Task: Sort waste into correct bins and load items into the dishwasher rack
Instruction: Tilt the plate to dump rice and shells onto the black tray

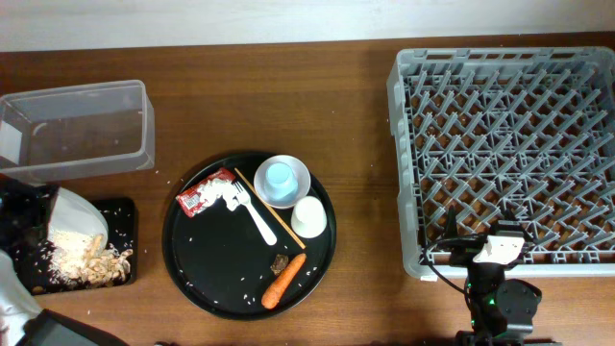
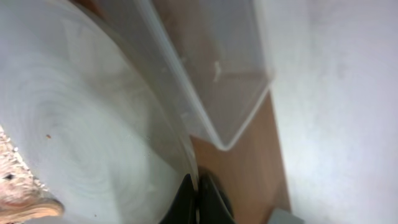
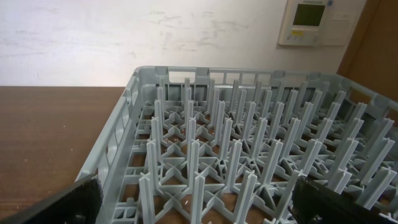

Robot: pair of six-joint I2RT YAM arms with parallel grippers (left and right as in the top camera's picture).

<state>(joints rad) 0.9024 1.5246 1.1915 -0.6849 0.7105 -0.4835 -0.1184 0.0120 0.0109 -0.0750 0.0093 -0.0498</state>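
The left gripper (image 2: 198, 198) is clamped on the rim of the white round plate (image 1: 75, 213). The plate tilts over the shallow black tray (image 1: 120, 216) at the near left, where rice with brown scraps (image 1: 86, 258) lies heaped. The clear tub (image 1: 82, 130) sits just beyond, its wall close to the plate's edge.

The right gripper (image 1: 483, 250), fingers spread wide and holding nothing, is at the near edge of the grey rack (image 1: 509, 135). Bare wood separates the rack from the round black tray (image 1: 192, 259). This tray carries the carrot (image 1: 284, 280), wrapper (image 1: 202, 195), fork (image 1: 258, 219), bowl (image 1: 300, 171) and 2 cups.
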